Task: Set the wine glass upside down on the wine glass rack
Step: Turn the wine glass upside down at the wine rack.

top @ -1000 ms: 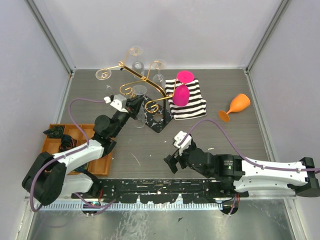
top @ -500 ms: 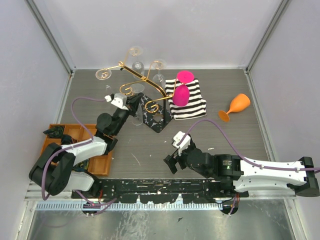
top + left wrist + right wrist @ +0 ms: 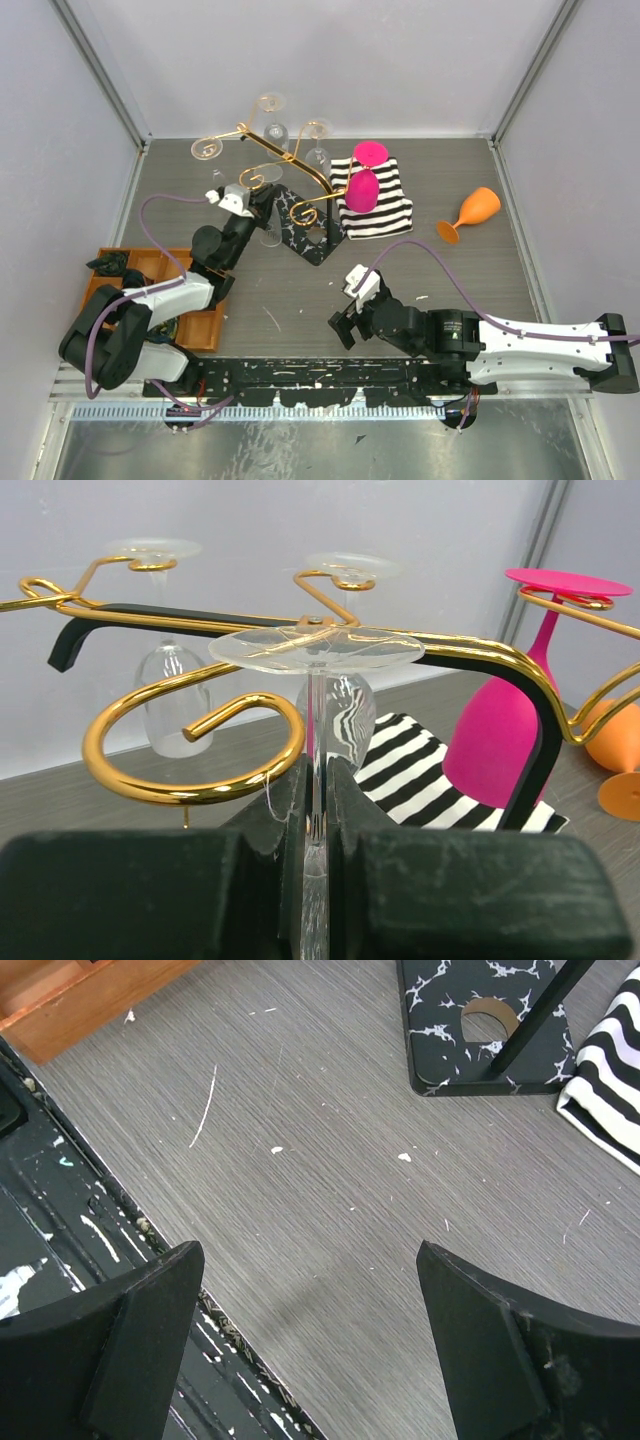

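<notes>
My left gripper is shut on the stem of a clear wine glass, held upside down with its foot up. The foot sits level with the gold wire arms of the wine glass rack, just right of a curled hook. In the top view the left gripper is beside the rack, whose black marbled base lies to its right. Three clear glasses and a pink glass hang on the rack. My right gripper is open and empty over the table, also seen from above.
A black-and-white striped cloth lies right of the rack. An orange glass lies on its side at the right. A wooden tray sits at the left, under the left arm. Grey walls close the back and sides.
My left gripper has carried the clear glass toward the rack's curled hook. The right arm has stayed still.
</notes>
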